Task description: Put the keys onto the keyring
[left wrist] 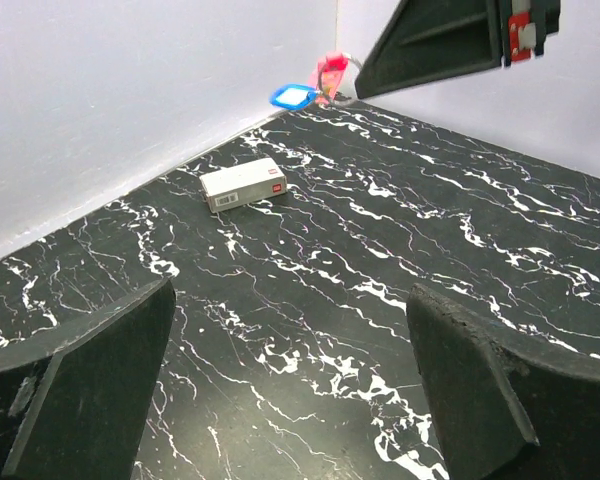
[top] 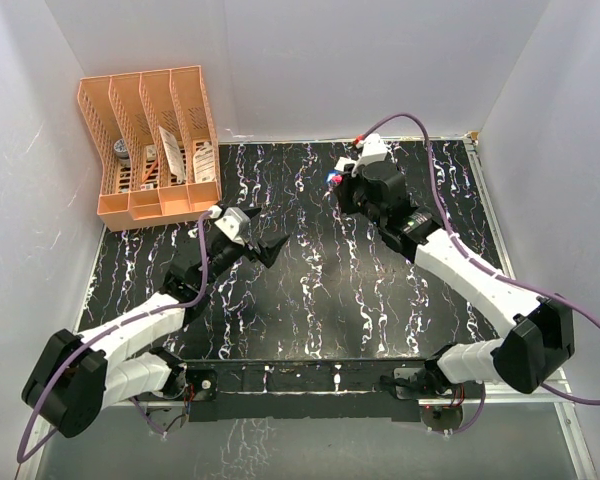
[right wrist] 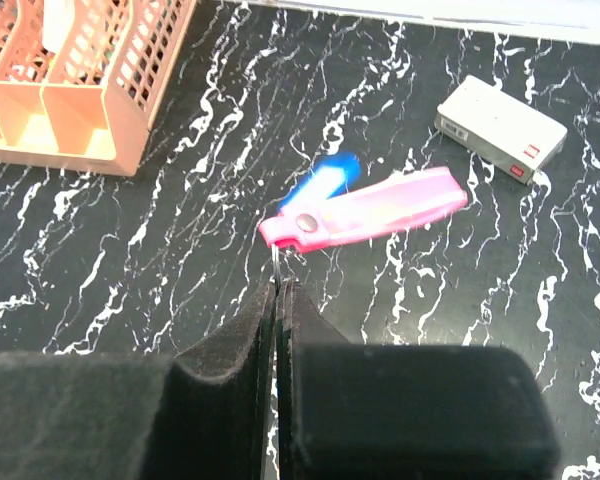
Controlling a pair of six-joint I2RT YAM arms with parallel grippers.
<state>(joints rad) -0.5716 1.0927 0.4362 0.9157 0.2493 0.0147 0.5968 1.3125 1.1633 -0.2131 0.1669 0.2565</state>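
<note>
Table [top: 310,300]: black, with white marble-like veins
Rack [top: 150,208]: pale orange, sides a grid of small holes
Pink key [right wrist: 380,212]: bright pink, small grey rivet at one end
Blue key [right wrist: 325,180]: bright blue, blurred
Keyring [right wrist: 277,265]: silvery
Box [right wrist: 500,125]: off-white, small red label at one end
Cable [top: 412,116]: purple
Walls [top: 330,60]: plain white

- My left gripper [left wrist: 290,300] is well above the black marbled table [left wrist: 430,200], fingers [left wrist: 90,380] spread wide.
- A white box [left wrist: 243,184] (red label at one end) lies flat near the table's far edge.
- Above the far side, my right gripper [left wrist: 380,75] holds a keyring [left wrist: 352,78] carrying a blue key [left wrist: 293,96] and a pink key [left wrist: 330,72], both hanging clear of the table.
</note>
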